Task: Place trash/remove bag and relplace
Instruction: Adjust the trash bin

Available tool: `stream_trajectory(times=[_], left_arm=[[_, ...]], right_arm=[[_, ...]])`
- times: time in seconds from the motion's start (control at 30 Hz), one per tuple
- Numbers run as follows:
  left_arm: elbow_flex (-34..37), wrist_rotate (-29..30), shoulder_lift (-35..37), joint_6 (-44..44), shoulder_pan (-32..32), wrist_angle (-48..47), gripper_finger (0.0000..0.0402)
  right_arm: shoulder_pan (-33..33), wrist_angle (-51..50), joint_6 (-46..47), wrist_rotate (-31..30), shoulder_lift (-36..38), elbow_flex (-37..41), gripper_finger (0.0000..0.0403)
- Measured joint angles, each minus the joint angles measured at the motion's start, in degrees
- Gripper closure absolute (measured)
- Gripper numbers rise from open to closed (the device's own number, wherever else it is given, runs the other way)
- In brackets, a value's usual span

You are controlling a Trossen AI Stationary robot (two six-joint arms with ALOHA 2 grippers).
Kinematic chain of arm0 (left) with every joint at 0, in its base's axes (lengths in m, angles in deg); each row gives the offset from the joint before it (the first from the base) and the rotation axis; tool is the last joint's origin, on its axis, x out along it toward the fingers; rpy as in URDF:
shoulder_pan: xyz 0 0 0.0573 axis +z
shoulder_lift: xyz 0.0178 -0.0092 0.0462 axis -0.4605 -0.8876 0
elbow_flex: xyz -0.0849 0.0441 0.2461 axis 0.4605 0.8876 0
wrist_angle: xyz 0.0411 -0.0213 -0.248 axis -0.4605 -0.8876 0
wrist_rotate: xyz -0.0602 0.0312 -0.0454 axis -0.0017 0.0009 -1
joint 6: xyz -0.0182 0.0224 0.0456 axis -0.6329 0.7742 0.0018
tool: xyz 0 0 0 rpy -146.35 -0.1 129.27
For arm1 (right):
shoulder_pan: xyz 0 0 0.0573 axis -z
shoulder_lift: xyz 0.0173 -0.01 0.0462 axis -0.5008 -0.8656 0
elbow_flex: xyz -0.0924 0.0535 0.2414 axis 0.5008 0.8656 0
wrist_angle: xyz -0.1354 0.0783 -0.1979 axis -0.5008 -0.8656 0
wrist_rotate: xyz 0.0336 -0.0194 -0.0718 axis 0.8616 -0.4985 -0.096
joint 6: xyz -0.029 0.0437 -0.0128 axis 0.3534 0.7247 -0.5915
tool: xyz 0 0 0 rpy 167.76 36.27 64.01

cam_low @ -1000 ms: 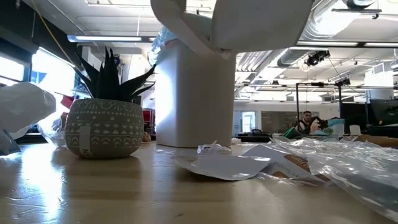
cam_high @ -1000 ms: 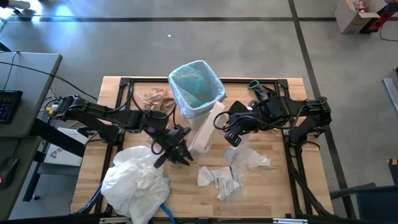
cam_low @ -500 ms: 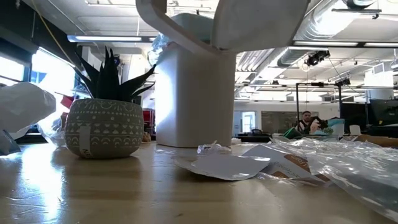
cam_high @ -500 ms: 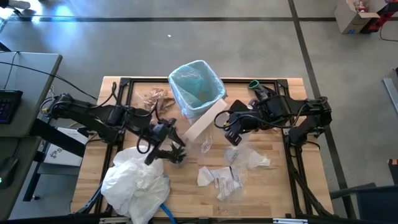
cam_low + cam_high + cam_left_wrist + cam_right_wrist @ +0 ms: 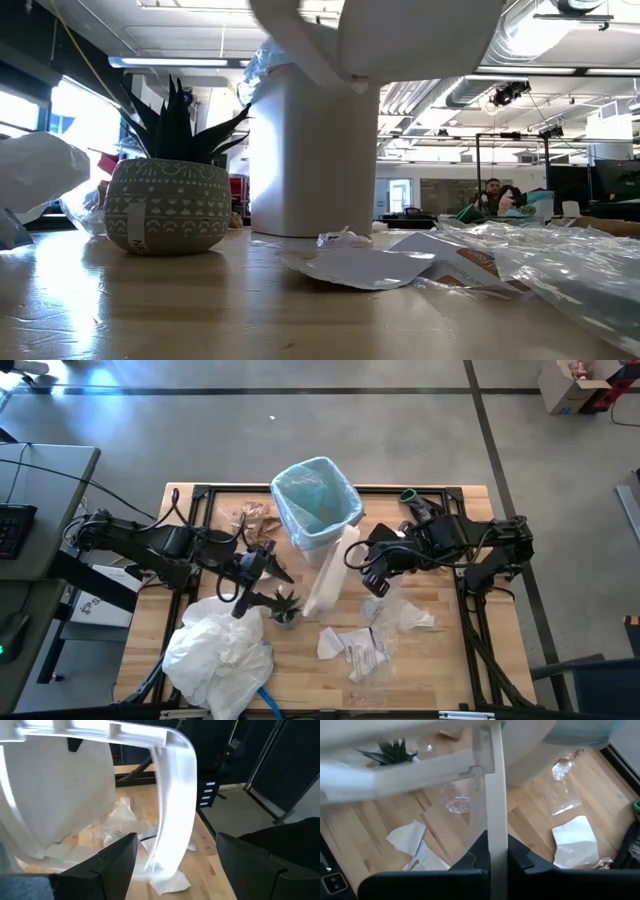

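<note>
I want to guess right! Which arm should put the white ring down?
Right. The right gripper is shut on the ring; the left gripper is open, holding nothing, by the plant.

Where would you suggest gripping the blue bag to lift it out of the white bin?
Pinch the cuff of the bag, folded outside the rim of the bin, from above on the left arm's side; the white frame crowds the other side.

One white bin with one light-blue bag in it, one white frame, one potted plant, one white bag heap, one brown paper clump, two arms with two grippers
</note>
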Motion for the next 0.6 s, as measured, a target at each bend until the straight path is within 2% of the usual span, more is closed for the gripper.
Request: stream_trajectory(times=[0.13,0.27,0.43,0.6], left_arm=[[0.0,-3.9,-3.3,0.0,1.1,4.6,0.0147],[0.0,-4.5,-6.8,0.2,1.9,9.0,0.0147],[0.0,-10.4,-10.8,-0.9,2.6,14.1,0.0147],[0.0,-7.9,-12.4,-0.3,2.6,16.6,0.0153]], right_arm=[[0.0,0.0,0.1,-0.1,0.0,0.0,0.0403],[0.0,0.0,0.1,-0.3,0.0,0.0,0.0403],[0.0,0.0,0.2,-0.8,0.0,0.0,0.0403],[0.0,0.0,-0.1,-1.3,0.0,0.0,0.0403]])
